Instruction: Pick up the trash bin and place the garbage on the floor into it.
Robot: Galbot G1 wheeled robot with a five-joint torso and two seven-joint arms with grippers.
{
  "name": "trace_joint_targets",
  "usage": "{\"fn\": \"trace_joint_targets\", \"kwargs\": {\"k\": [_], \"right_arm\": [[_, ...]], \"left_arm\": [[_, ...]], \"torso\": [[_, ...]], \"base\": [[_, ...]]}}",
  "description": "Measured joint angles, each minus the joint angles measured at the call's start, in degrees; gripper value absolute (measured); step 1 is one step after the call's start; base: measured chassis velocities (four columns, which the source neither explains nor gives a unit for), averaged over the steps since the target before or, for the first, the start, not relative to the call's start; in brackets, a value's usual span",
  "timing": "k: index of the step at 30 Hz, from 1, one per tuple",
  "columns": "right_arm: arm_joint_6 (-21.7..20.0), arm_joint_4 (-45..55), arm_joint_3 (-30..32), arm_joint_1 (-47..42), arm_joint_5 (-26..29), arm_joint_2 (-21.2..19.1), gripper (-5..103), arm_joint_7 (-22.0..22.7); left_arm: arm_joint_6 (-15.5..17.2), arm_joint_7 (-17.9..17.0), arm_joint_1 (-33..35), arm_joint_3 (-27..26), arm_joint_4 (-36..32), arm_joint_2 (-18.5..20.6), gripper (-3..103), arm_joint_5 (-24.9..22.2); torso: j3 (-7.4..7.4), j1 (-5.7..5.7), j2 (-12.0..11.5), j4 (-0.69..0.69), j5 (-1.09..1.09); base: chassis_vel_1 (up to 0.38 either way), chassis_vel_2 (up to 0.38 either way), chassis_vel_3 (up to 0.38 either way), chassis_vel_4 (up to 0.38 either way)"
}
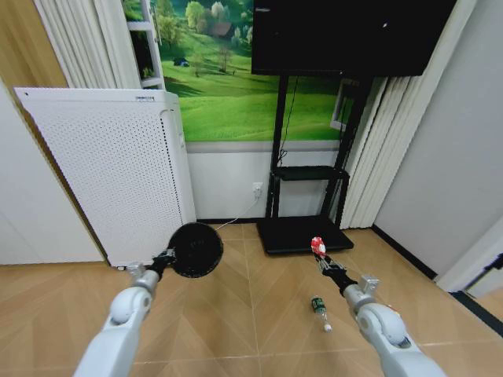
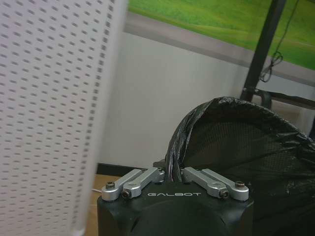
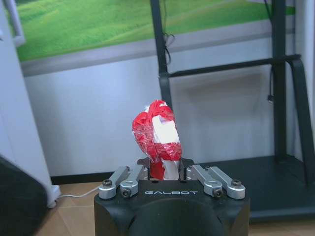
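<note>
The trash bin [image 1: 196, 250] is a small black round basket lined with a black bag, held off the floor with its mouth tipped toward me. My left gripper [image 1: 167, 257] is shut on its rim; the left wrist view has the bin [image 2: 246, 142] rising just past the gripper [image 2: 172, 169]. My right gripper [image 1: 322, 259] is shut on a crumpled red-and-white wrapper [image 1: 317, 246], held up in the air right of the bin. In the right wrist view the wrapper [image 3: 156, 133] stands up from the gripper [image 3: 165, 169]. A green bottle with a white end [image 1: 319, 309] lies on the floor.
A tall white perforated appliance [image 1: 110, 181] stands against the wall at the left, close behind the bin. A black TV stand [image 1: 302, 232] with a wide base plate sits at the back centre. Open wooden floor [image 1: 251, 330] spreads between my arms.
</note>
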Motion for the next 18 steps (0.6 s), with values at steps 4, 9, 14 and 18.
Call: {"fn": "trace_joint_targets", "kwargs": {"k": [4,9,14,18], "right_arm": [[-1.48,4.32,-2.27,0.08,0.94,-1.96,29,-0.85],[-2.49,7.73,-4.48,0.64,1.35,-3.07,29,-2.34],[-2.79,8.49,-6.75,1.06,0.58,-3.93,29,-3.73],[-2.12,7.34,-9.14,1.41,-1.83,-3.95,29,-4.81]], "left_arm": [[-0.79,0.27,-6.06,6.97,5.94,-5.23,3,1.59],[-1.11,0.3,-8.23,11.52,9.7,-9.81,3,2.37],[-1.36,-0.19,-8.55,15.24,12.2,-13.06,3,3.15],[-1.47,-0.98,-7.76,18.3,12.51,-15.2,3,4.04]], "torso": [[0.0,0.0,0.0,0.0,0.01],[-0.01,0.0,0.0,0.0,0.01],[-0.01,0.0,0.0,0.0,0.02],[-0.01,0.0,0.0,0.0,0.02]], "base": [[0.0,0.0,0.0,0.0],[0.0,0.0,0.0,0.0],[0.0,0.0,0.0,0.0],[0.0,0.0,0.0,0.0]]}}
